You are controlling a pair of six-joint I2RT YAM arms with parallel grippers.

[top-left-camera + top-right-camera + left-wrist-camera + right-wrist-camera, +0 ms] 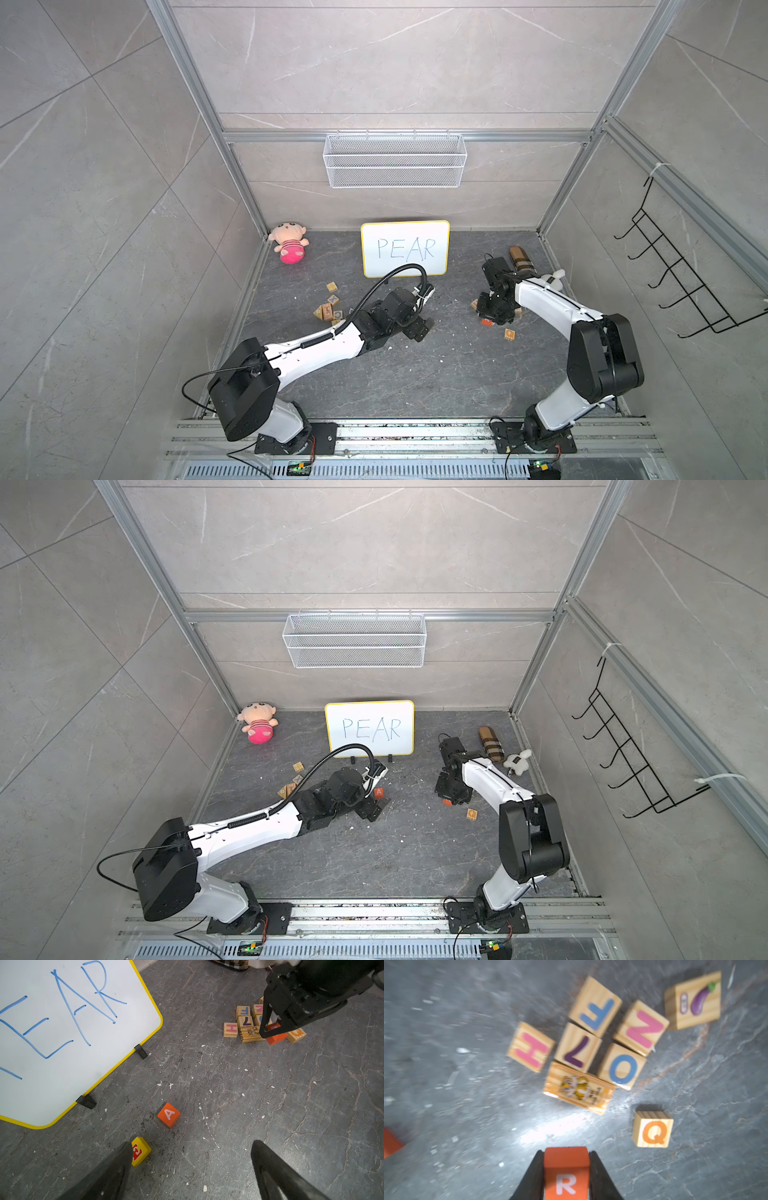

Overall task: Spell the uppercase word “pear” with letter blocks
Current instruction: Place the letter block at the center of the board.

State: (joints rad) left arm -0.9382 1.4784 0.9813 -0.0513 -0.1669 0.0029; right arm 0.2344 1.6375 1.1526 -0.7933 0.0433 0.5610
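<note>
Item: R block (pixel 566 1169) — right gripper (pixel 566 1154) jaws clamped on it; left gripper (pixel 191 1145) jaws wide, empty. Risk — a hasty carry may twist it loose, or clip the nearby Q block (pixel 653 1129).

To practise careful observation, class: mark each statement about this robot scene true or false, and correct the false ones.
1. The right end effector is shut on the orange R block. True.
2. The left end effector grips the yellow E block. False: it is open, and the block lies on the floor.
3. The whiteboard reads PEAR. True.
4. The orange A block sits among the wooden blocks. False: it lies alone, apart from them.
</note>
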